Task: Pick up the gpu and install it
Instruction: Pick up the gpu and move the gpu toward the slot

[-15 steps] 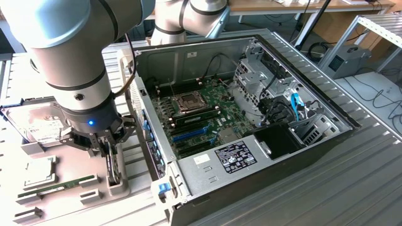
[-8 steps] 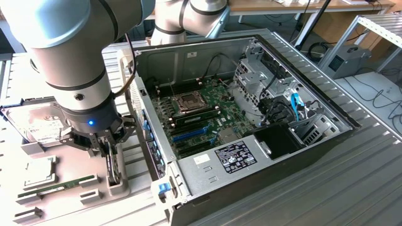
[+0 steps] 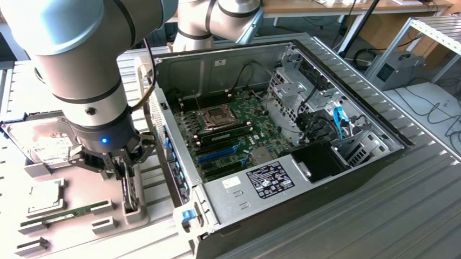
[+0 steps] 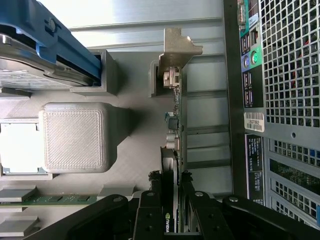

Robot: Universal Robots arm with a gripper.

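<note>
1. Thin flat black gpu card (image 4: 176,145) stands on edge in the grey printed holder (image 3: 137,213), just beside the open black PC case (image 3: 310,221).
2. Tool (image 4: 170,182) half-closed; fingers (image 4: 149,215) pinch both card faces.
3. Likely light, stiff and fragile; grip the flat faces, keep clear of the components and the silvery bracket (image 4: 176,50).

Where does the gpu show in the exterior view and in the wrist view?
Exterior view: the gpu stands on edge under the gripper, at the exterior view's left of the computer case.
Wrist view: the gpu runs edge-on, its end clamped in the gripper.
Shared landmark: the computer case beside it.
</note>
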